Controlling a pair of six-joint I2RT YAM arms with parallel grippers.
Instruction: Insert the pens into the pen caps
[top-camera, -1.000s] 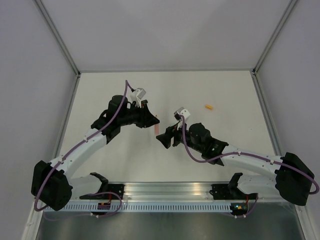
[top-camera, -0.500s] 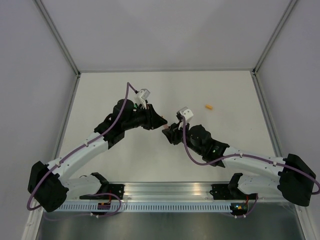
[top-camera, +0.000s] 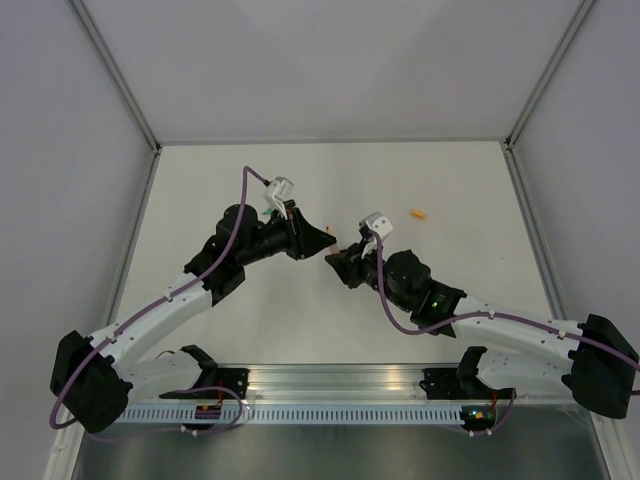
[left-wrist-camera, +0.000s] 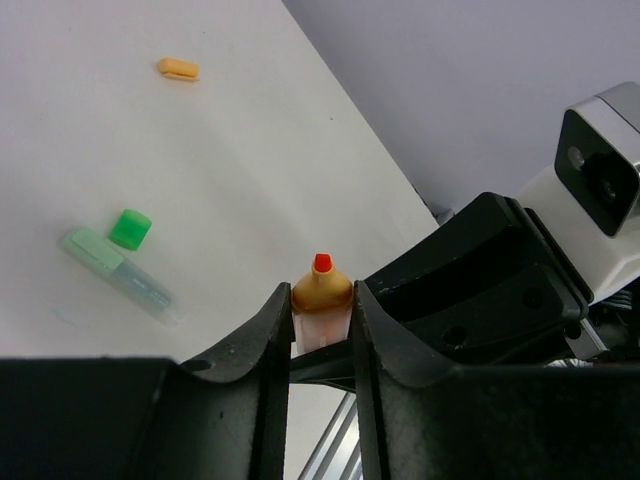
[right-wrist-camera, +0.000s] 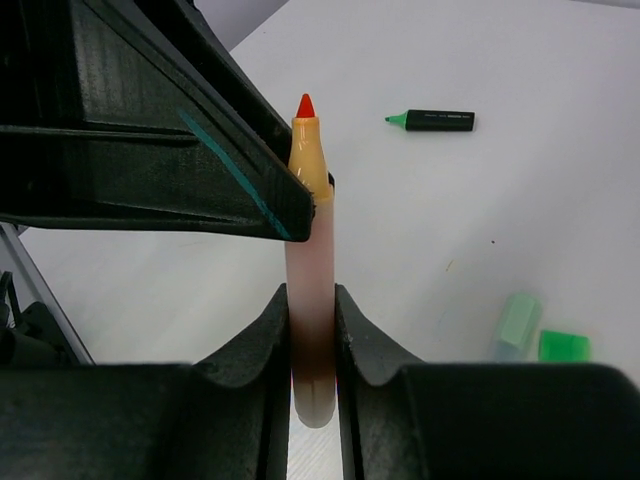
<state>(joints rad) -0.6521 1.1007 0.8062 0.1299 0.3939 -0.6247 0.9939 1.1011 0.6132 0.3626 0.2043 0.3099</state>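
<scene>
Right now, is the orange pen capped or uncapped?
Uncapped. The orange pen shows its bare red tip in both wrist views, and the orange cap lies by itself on the table.

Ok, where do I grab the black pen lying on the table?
Probably mid-barrel, from straight above, closing across its width: the black pen lies flat with nothing beside it, and that grip leaves its green end free for capping.

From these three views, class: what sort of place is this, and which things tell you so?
Probably a robot test cell: a bare white table walled by grey panels, left arm and right arm bolted to a rail, with an orange pen and green cap as props.
</scene>
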